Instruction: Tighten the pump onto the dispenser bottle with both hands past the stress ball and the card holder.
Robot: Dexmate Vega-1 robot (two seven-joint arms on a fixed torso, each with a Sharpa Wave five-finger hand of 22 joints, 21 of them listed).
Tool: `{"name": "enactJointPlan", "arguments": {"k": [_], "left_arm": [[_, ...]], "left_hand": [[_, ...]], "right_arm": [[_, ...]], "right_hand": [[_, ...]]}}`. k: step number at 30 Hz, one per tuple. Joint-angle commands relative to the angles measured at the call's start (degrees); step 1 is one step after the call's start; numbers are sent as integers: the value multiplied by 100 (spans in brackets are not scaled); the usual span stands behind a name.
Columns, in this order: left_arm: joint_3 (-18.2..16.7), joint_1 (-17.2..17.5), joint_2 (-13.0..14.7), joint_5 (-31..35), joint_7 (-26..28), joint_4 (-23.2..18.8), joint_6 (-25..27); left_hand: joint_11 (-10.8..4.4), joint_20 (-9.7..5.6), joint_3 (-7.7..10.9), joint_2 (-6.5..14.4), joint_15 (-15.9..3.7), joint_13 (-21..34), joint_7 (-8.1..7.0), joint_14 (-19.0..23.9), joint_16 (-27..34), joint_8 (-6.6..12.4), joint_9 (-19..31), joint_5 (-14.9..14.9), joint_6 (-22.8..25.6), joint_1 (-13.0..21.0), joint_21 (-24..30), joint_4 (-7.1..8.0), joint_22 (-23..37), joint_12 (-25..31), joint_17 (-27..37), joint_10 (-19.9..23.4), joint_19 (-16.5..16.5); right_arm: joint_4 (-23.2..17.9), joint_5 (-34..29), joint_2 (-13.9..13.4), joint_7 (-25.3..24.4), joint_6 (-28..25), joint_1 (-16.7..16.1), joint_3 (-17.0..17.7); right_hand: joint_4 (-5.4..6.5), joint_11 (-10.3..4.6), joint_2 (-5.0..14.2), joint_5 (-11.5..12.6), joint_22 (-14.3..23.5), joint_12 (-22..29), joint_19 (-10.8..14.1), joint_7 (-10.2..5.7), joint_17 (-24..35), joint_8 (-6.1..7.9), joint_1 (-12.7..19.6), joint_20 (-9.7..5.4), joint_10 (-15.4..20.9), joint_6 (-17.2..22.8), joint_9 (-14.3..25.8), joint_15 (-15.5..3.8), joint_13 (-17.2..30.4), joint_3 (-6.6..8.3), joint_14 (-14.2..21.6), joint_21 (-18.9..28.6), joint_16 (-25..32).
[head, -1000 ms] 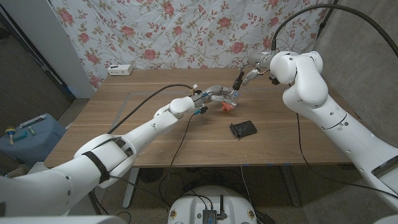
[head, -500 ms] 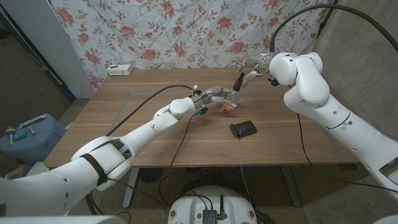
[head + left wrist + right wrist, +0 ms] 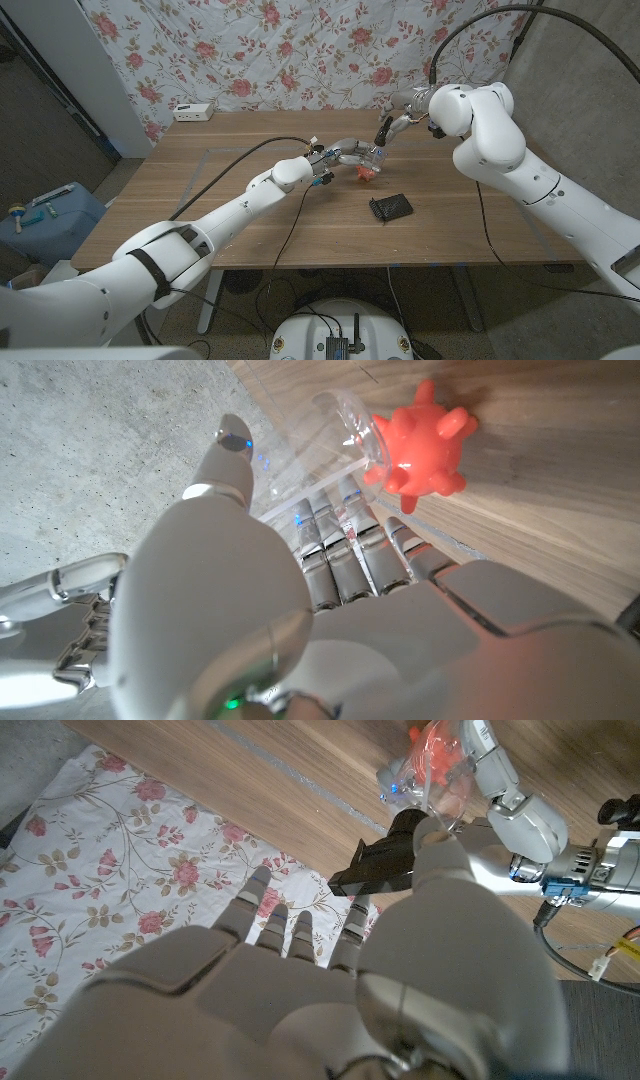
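A clear dispenser bottle (image 3: 375, 154) stands at the table's far middle, and my left hand (image 3: 348, 152) grips it with fingers wrapped around its side (image 3: 330, 440). On top of the bottle sits a black pump (image 3: 383, 130), which my right hand (image 3: 402, 116) pinches from above. The pump (image 3: 385, 862) lies between that hand's thumb and fingers (image 3: 300, 935), over the bottle (image 3: 440, 765). The red spiky stress ball (image 3: 367, 173) lies just in front of the bottle and close beside it (image 3: 425, 445). Nearer the front lies the black card holder (image 3: 391, 207).
A white power strip (image 3: 193, 112) lies at the table's far left corner. Cables (image 3: 300, 215) trail from my left wrist across the table (image 3: 234, 260) toward the front edge. A floral cloth (image 3: 300, 55) hangs behind the table, and a blue box (image 3: 45, 215) sits on the floor at left.
My right arm's shoulder shell has drifted slightly left. Both hands, the bottle and the pump stay where they were.
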Motion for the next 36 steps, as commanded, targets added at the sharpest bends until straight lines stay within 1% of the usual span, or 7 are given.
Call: {"name": "enactJointPlan", "arguments": {"k": [1, 7, 10, 12, 17, 23, 36], "left_arm": [[7, 10, 28, 24, -3, -88, 7], [24, -7, -7, 36, -12, -40, -25], [33, -17, -13, 48, -18, -30, -34], [35, -19, -13, 50, -19, -35, -26], [35, -21, -25, 43, -20, -21, -19], [37, -14, -29, 41, -15, -27, 5], [41, -20, -30, 59, 7, -33, -4]], "left_hand": [[-51, -377, 579, 512, -283, 10, -10, -4, 4, 31, 16, 28, 351, -352, -10, 514, 15, 51, 7, 75, 3], [-31, -371, 577, 512, -282, 10, 3, 1, 8, 28, 16, 27, 344, -355, -10, 515, 15, 48, 9, 66, 1], [-43, -376, 579, 512, -287, 10, -1, 0, 7, 29, 16, 28, 347, -350, -10, 512, 15, 46, 9, 60, 1], [-31, -370, 575, 510, -279, 12, -6, 3, 10, 29, 16, 26, 346, -357, -10, 516, 15, 50, 10, 68, 0], [-39, -368, 574, 507, -275, 12, -14, -2, 9, 29, 16, 27, 346, -351, -10, 510, 15, 52, 10, 71, 0], [-47, -373, 574, 507, -279, 15, -18, 0, 9, 32, 16, 27, 352, -351, -9, 511, 15, 53, 9, 70, 2], [-44, -362, 575, 507, -282, 10, -16, 0, 10, 34, 16, 26, 357, -344, -9, 508, 15, 49, 10, 68, -2]], "right_arm": [[28, -299, 50, 254, -111, 155, -186], [42, -411, 105, 258, -116, 134, -159], [51, -385, 128, 197, -93, 104, -112], [71, -395, 146, 165, -87, 96, -100], [134, -294, 181, 44, -89, 62, -34], [166, -226, 190, -93, -147, 21, -3], [192, -316, 218, -132, -339, 51, -101]], "right_hand": [[46, 74, -21, 2, 7, 35, 6, -5, 20, 60, -75, 7, 5, 111, 15, 30, 16, -12, -4, 35, 37], [125, 92, -53, -13, 6, 66, 83, -4, 27, 125, -244, -56, 65, 307, 17, 31, 14, -94, 50, 62, 76], [179, 120, -64, -26, 4, 93, 170, -5, 32, 176, -364, -177, 137, 473, 15, 5, 12, -151, 108, 84, 106], [191, 121, -73, -30, 2, 104, 202, -4, 33, 196, -398, -228, 170, 540, 13, -4, 11, -169, 134, 89, 117], [197, 155, -83, -30, -4, 136, 386, -1, 35, 280, -448, -463, 291, 831, -2, -114, 7, -201, 236, 119, 149], [222, 168, -54, -35, -10, 153, 548, 13, 47, 338, -506, -607, 381, 1055, -19, -225, 5, -220, 346, 136, 187], [283, 219, -36, -59, -13, 202, 714, 176, 59, 418, -649, -670, 586, 1377, -43, -302, 2, -278, 482, 132, 223]]}}
